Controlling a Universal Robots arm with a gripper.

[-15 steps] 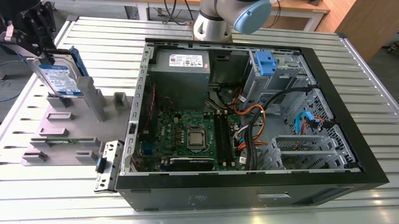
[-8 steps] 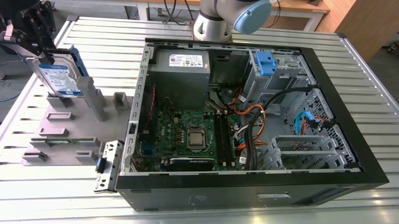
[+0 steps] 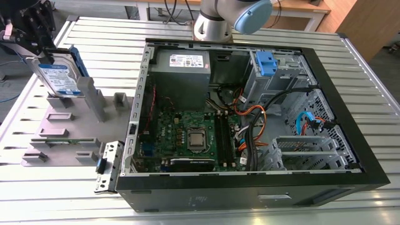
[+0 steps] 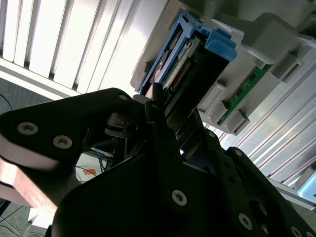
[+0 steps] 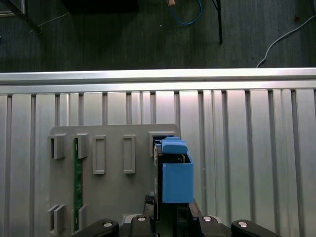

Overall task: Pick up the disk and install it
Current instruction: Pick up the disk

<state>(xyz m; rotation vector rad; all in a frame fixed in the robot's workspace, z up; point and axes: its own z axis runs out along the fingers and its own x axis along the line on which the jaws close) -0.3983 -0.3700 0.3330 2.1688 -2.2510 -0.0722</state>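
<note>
The flat silver metal hard drive with blue side rails (image 3: 60, 77) stood upright in a grey plastic holder (image 3: 62, 133) at the exterior view's upper left. The black hand (image 3: 37, 47) reached down over its top end, and I couldn't tell whether it had clamped.

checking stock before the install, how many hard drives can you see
1. The disk stands upright in the grey holder at the exterior view's left, with the gripper close over it. The drive cage in the computer case could hide more.
</note>
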